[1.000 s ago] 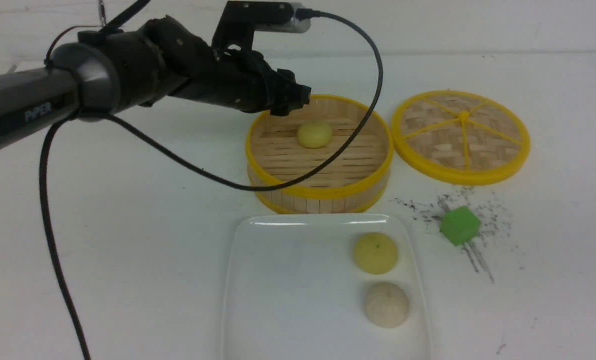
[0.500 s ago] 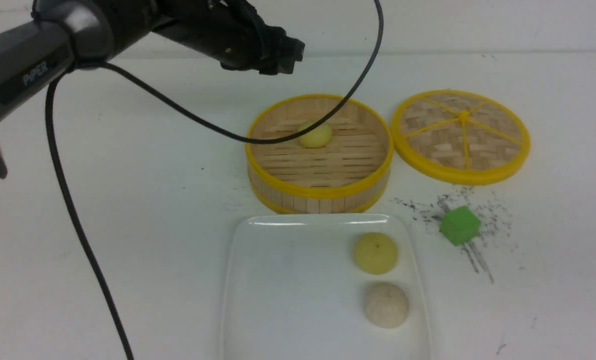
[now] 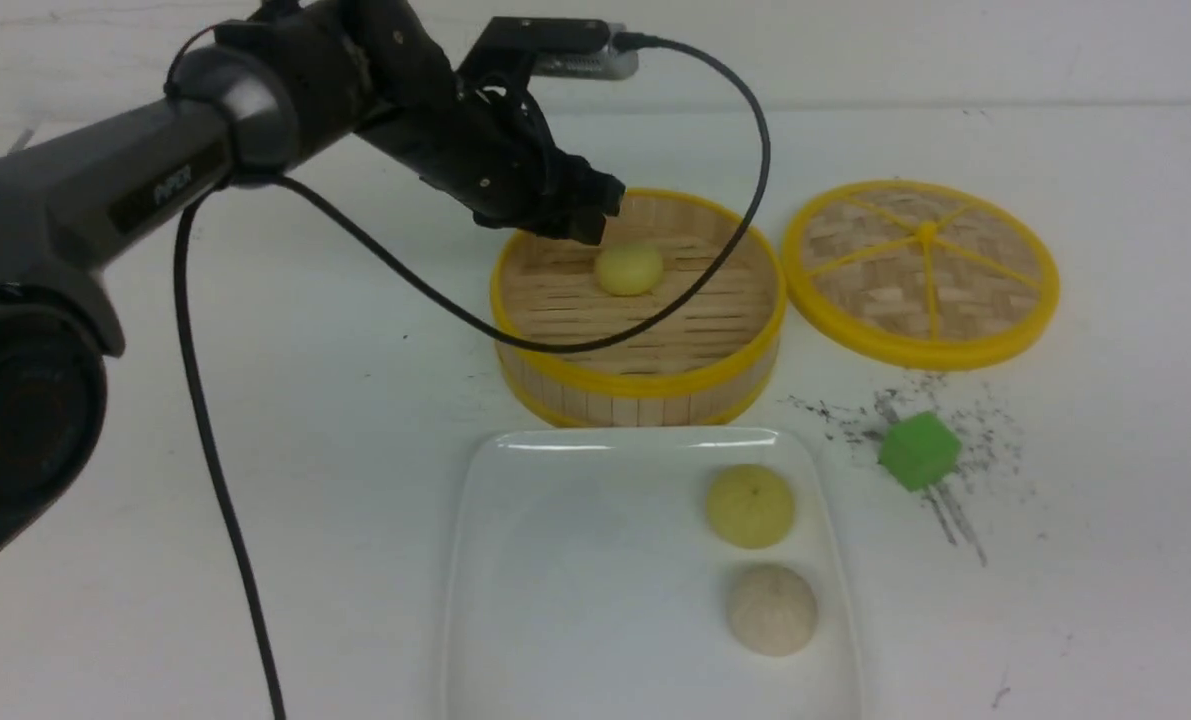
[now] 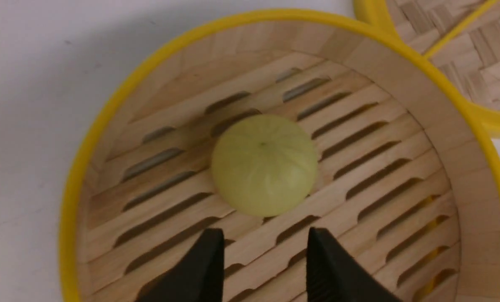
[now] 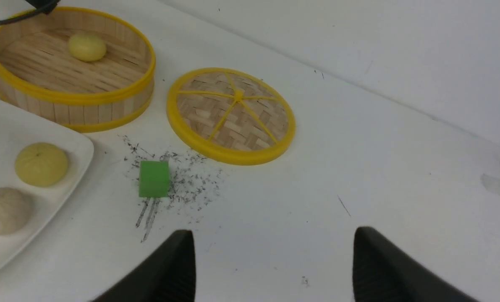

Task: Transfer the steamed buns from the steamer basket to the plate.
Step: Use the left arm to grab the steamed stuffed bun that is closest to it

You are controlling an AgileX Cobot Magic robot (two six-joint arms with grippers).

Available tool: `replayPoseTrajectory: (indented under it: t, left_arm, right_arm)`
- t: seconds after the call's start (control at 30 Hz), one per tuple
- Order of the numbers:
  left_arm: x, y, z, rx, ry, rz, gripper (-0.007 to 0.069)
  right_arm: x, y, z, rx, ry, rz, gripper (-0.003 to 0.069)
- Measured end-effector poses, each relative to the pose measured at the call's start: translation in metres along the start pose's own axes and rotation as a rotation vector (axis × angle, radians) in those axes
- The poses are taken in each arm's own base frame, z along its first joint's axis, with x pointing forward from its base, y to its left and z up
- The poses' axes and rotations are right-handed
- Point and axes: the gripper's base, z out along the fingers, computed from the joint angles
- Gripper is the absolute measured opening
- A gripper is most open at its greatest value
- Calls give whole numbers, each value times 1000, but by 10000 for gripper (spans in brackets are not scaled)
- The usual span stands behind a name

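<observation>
White tabletop, scuffed w/ black marks right of centre. R gripper hangs over the tabletop on the near-right side, seen in its own wrist view only: fingers spread wide, nothing btwn them.

Plate sits at the near edge, roughly centre. Two buns on its right side: off-white bun nearest, yellow-green bun just behind it, close but apart. Rest of the plate bare.

Green cube on the tabletop just right of the plate's far-right corner, in the middle of the black marks.

Steamer basket stands just behind the plate's far edge, near but not touching. One bun left inside, the last yellow-green bun, on the slatted floor twd the far wall, dome up. Lid lies flat right beside the basket on its right; rims about touching in L wrist view.

L gripper reaches in from the left over the basket's far-left rim, tips still above the basket, just short of that bun. Fingers less than a bun's width apart, holding nothing, no contact. Black cable loops from the arm across the basket front.

Pale wall behind the far edge.
</observation>
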Motion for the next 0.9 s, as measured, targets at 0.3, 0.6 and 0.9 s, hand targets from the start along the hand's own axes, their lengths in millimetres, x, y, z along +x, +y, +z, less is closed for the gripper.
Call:
replayPoseTrajectory:
  t: [0.3, 0.6, 0.9]
  left_arm:
    - [1, -10, 18, 63, -47, 73, 303]
    - [11, -14, 46, 52, -55, 137, 303]
    - [4, -10, 47, -5, -132, 167, 303]
  right_arm:
    - [2, 0, 0, -4, 22, 2, 495]
    - [3, 1, 0, -9, 29, 4, 495]
    - [3, 1, 0, -12, 31, 6, 495]
